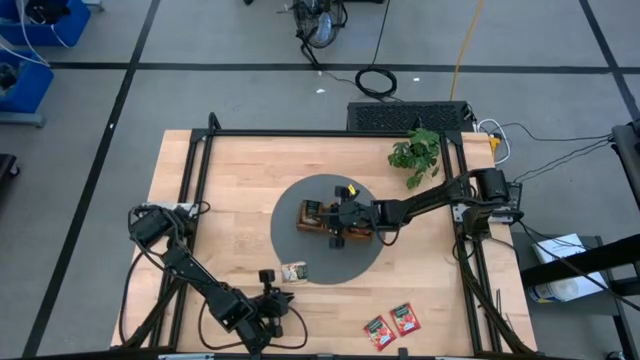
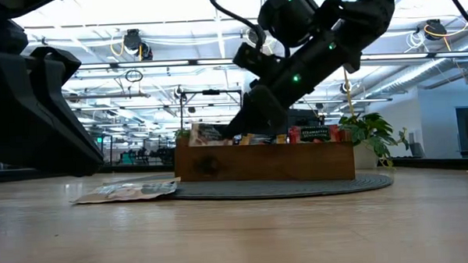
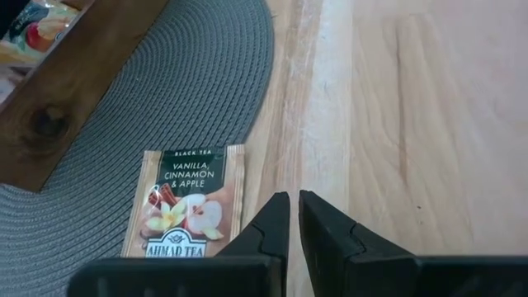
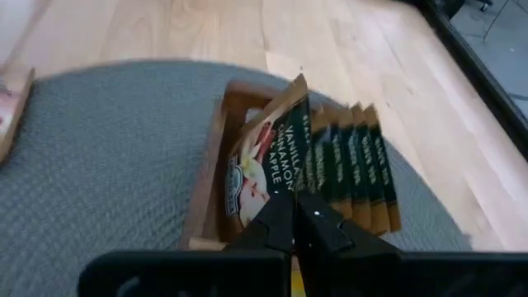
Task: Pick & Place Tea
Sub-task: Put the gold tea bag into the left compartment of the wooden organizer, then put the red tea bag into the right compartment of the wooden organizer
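Overhead, table-level and two close wrist cameras share the wooden tray [image 1: 322, 219].

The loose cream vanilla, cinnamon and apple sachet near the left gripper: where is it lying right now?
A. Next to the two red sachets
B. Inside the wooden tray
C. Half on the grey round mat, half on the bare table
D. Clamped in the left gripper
C: the cream sachet straddles the edge of the grey mat, outside the wooden tray, with the left gripper beside it, not on it.

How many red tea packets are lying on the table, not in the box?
2. Both red sachets lie side by side on the bare wood near the table's front edge, right of the grey mat. Others may be hidden in the tray.
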